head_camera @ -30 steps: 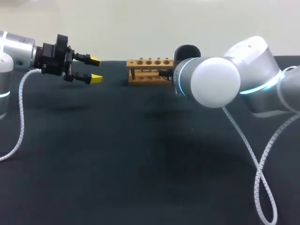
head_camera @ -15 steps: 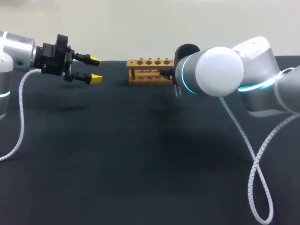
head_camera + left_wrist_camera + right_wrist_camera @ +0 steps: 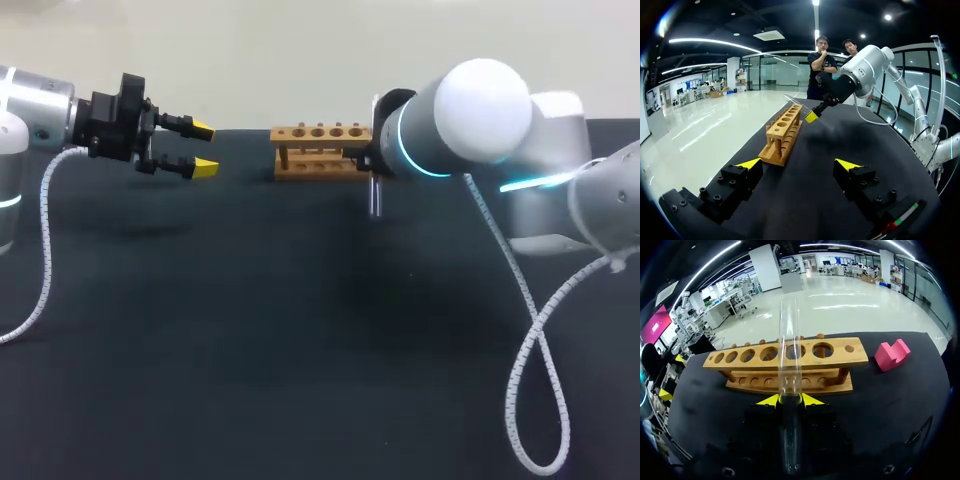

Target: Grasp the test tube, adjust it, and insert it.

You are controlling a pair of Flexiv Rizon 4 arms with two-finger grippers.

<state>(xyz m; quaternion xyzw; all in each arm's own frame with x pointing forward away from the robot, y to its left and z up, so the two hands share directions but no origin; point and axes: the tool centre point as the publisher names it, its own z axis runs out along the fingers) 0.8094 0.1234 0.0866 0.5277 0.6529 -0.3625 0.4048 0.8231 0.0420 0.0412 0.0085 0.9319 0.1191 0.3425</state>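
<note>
Glass, clear and slender, the test tube (image 3: 789,340) is pinched by the right end effector (image 3: 789,400), just before the holed wooden rack (image 3: 840,354); the left end effector (image 3: 202,148) hangs spread over the black bench (image 3: 250,330).

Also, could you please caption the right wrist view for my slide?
Right gripper gripping a clear test tube, wooden rack and pink block ahead.

Your head camera is losing the right gripper (image 3: 790,400) behind its own arm.
There the right arm (image 3: 470,120) is covering that gripper and the right end of the rack (image 3: 318,150), so you are seeing only the lower end of the test tube (image 3: 375,198) below the wrist and a bit of its upper end above the gripper. In the left wrist view the glass is showing too faintly to trace its full length.
</note>
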